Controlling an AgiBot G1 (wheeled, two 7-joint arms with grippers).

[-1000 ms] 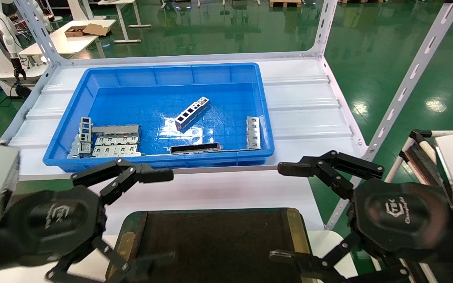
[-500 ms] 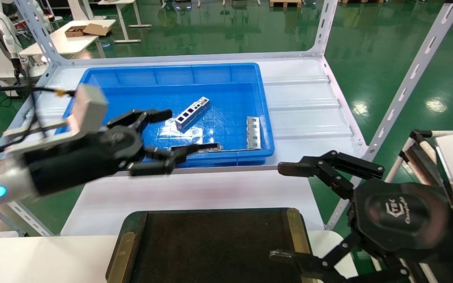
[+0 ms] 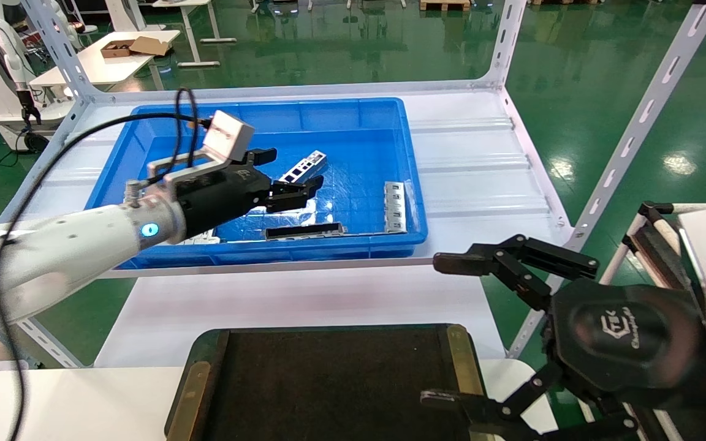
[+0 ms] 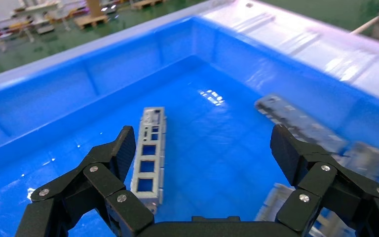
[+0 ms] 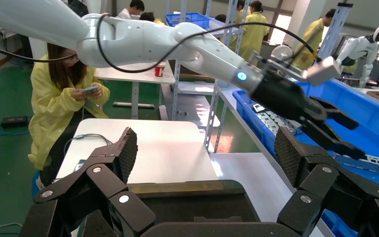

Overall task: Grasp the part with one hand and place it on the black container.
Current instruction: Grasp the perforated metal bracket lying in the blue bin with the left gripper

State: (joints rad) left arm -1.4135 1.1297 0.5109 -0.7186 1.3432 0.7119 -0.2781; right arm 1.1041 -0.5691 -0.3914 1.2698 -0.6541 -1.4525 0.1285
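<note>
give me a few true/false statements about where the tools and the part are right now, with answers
1. The left tool is open over the blue bin. True.
2. The part is already clamped in the left tool. False: it lies loose on the bin floor, with one finger beside it and the other well off to its far side.
3. The black container has a part lying on it. False: its surface shows nothing on it.
4. The right tool is open, near the right edge of the black container, outside the bin. True.
5. The part lies flat against the bin's far wall. False: it lies near the middle of the floor, clear of every wall.
</note>
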